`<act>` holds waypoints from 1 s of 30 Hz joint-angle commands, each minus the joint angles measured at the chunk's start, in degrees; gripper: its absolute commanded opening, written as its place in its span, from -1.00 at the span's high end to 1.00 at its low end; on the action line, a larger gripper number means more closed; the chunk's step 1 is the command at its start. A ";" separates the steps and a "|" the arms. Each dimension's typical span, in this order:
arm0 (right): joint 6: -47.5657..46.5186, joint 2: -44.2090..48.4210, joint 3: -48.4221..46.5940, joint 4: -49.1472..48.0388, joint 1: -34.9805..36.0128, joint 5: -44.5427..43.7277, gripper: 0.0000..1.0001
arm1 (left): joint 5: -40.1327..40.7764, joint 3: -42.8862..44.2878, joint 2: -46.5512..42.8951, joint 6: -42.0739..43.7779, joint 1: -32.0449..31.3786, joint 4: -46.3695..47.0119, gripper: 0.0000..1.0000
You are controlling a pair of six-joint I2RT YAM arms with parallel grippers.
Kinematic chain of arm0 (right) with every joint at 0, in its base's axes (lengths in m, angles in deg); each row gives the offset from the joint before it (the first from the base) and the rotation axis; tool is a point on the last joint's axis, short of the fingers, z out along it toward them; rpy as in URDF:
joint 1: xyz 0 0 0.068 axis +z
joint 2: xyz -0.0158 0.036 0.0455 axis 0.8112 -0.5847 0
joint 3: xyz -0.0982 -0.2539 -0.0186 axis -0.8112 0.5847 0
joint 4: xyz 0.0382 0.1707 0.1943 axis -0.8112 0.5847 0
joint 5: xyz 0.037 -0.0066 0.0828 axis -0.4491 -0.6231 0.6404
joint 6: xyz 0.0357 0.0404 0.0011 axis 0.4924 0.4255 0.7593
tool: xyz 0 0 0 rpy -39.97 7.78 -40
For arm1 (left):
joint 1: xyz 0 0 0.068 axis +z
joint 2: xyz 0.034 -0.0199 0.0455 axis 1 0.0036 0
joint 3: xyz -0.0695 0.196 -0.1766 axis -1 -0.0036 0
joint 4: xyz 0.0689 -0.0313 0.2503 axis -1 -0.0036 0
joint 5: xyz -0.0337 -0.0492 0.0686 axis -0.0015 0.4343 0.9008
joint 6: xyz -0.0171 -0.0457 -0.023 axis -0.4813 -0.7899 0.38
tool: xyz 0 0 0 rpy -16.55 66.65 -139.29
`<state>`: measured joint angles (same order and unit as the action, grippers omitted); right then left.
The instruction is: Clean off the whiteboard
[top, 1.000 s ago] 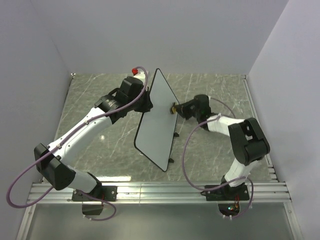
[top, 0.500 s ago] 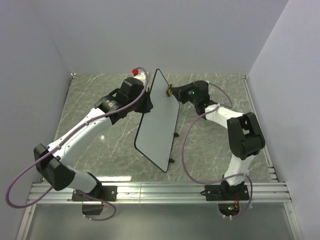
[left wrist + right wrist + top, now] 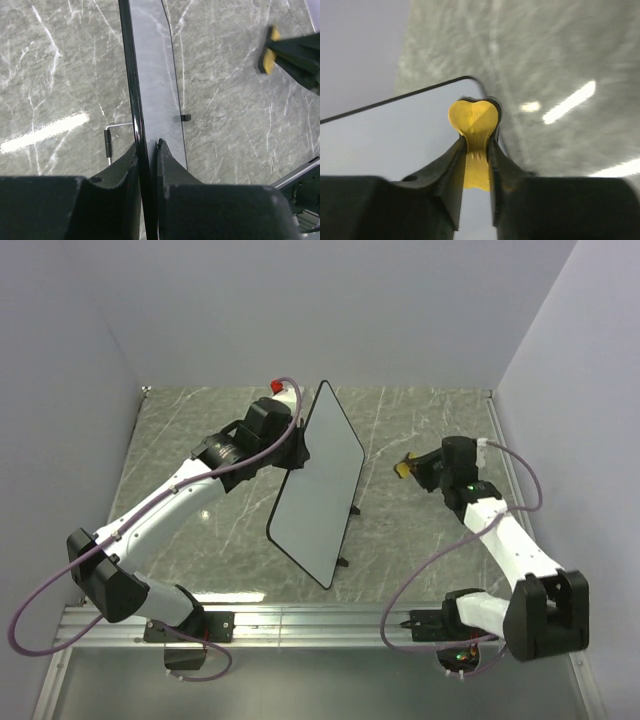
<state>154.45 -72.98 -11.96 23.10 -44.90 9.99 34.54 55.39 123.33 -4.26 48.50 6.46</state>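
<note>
The whiteboard [image 3: 320, 485] stands tilted on edge at mid-table, its white face toward the right and free of marks. My left gripper [image 3: 296, 447] is shut on its upper left rim; the left wrist view shows the black rim [image 3: 135, 90] pinched between my jaws. My right gripper [image 3: 412, 468] is shut on the yellow eraser [image 3: 401, 468], held off to the right of the board and apart from it. In the right wrist view the eraser [image 3: 474, 125] sits squeezed between my fingers, with the board's face [image 3: 390, 135] behind it.
A red fitting sits on the left arm's wrist. The board's black stand feet [image 3: 353, 509] rest on the grey marble tabletop. An aluminium rail [image 3: 320, 625] runs along the near edge. Walls close in on left, back and right.
My right gripper has pulled away from the board's upper edge and moved right and toward the front with the eraser. The left gripper and board have barely moved.
</note>
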 commanded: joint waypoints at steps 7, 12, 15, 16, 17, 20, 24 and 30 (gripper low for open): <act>-7.24 4.68 9.19 15.51 -0.97 -5.28 -0.13 | 6.10 -1.44 3.63 10.17 -1.59 -14.38 0.64; -7.68 6.43 11.40 15.24 -0.97 -3.52 -0.35 | 6.72 -0.48 4.50 9.20 -1.59 -15.26 0.50; -9.17 8.27 10.52 16.91 -0.97 -3.69 -0.51 | 6.98 0.49 5.12 8.85 -1.59 -15.87 0.35; -9.70 8.80 9.48 17.35 -0.97 -4.04 -0.57 | 7.16 1.19 5.30 8.76 -1.59 -16.05 0.22; -10.75 9.50 8.94 17.70 -0.97 -4.13 -0.60 | 7.25 1.46 5.38 8.50 -1.59 -16.48 0.15; -12.24 10.56 6.83 19.46 -0.97 -4.31 -0.63 | 7.25 2.34 5.56 8.06 -1.59 -16.75 0.02; -13.30 12.67 4.90 21.65 -1.06 -4.31 -0.65 | 7.33 2.07 5.30 7.27 -1.59 -16.31 -0.02; -14.89 14.87 4.10 23.77 -1.24 -4.14 -0.69 | 7.51 1.63 4.86 6.56 -1.59 -16.05 -0.09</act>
<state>141.47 -59.75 -5.38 44.58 -45.75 6.66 45.99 57.44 127.20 1.91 48.61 -4.67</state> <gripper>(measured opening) 0.842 0.534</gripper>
